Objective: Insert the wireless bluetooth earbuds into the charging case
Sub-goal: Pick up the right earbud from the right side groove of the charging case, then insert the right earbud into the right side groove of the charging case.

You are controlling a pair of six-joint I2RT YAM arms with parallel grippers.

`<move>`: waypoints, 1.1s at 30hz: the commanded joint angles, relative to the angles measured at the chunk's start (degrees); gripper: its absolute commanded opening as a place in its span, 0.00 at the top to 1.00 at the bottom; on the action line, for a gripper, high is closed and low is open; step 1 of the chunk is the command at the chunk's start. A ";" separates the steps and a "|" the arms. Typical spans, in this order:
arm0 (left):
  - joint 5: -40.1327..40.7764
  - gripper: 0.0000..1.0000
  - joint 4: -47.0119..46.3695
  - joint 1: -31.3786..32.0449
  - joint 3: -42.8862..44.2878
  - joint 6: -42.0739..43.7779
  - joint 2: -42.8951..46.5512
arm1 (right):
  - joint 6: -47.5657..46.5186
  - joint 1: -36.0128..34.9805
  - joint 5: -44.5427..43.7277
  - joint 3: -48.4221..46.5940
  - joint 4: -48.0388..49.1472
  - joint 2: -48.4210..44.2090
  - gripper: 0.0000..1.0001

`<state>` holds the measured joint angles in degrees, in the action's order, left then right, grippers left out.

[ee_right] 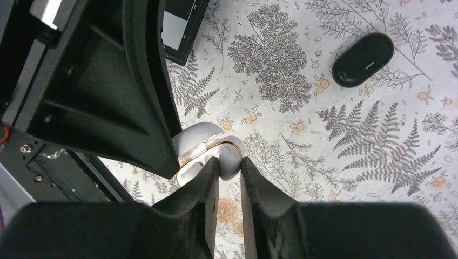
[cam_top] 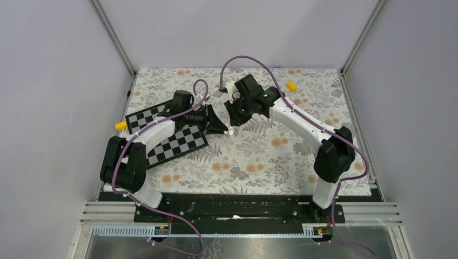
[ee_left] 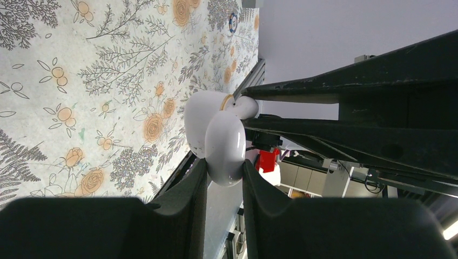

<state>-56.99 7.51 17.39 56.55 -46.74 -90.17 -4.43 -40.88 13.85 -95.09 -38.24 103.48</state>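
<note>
Charging case (ee_left: pixel 219 137), white, hinged open, is held off the worktop (ee_left: pixel 81 81) by the left arm. Left gripper (ee_left: pixel 224 175) jaws are narrow, clamping one half. Right gripper (ee_right: pixel 229 172) jaws are narrow, pinching a white earbud at the open case.

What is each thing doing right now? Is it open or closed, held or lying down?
white charging case: lid open, pinched by the left hand.
left hand: shut on the white charging case.
right hand: shut on a white earbud.
black case: closed, lying flat on the table, nothing touching it.
</note>
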 commanded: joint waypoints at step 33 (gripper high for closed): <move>2.77 1.00 -1.51 -0.25 3.19 0.73 1.79 | 27.83 -2.36 -2.39 -1.09 2.20 -0.30 0.80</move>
<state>-56.07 8.23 17.21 56.66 -46.46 -90.04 20.29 -41.39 8.03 -94.91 -38.02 103.48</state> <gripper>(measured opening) 0.272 0.240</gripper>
